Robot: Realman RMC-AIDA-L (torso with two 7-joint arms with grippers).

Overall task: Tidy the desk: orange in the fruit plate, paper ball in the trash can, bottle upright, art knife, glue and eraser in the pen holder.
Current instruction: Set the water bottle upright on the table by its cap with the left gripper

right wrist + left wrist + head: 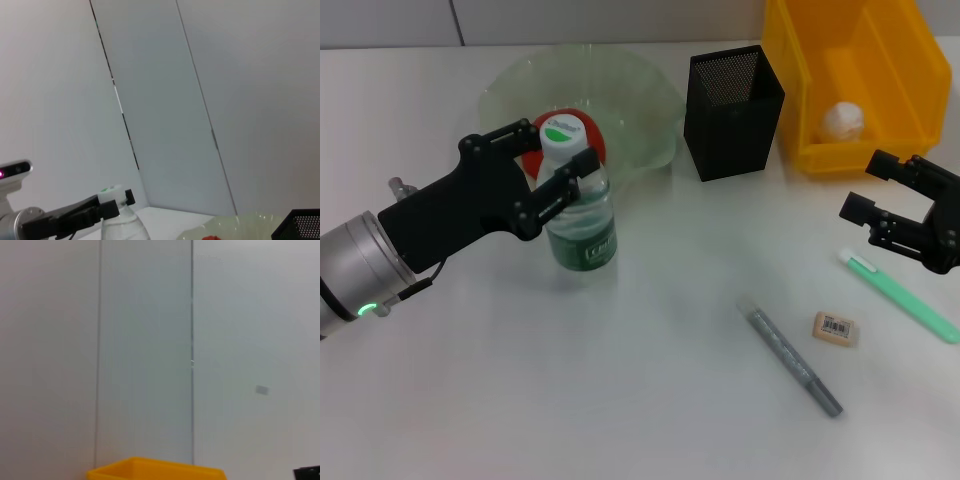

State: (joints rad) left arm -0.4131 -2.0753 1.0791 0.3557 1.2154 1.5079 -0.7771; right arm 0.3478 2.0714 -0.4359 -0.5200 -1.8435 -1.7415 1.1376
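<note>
Left gripper (548, 165) is being held around the neck of the bottle (579, 215), fingers set either side just under the white cap; whether they are pressing the plastic or standing just clear cannot be told. Bottle is being seen upright on the desk (650, 400), at about 6 o'clock from the fruit plate (650, 120), where the orange (588, 135) is already lying. Clear body, dark green label, cap on. Step in hand is being judged as the bottle-upright one, near done; next move is likely calling for a clean release without tipping. Right gripper (892, 208) is being held wide open, empty, at 12 o'clock of the green glue stick (900, 296). Paper ball (842, 120) is sitting in the trash can (800, 90). Eraser (836, 328) and grey art knife (794, 360) are lying at about 5 o'clock from the pen holder (732, 110), not yet stowed.
</note>
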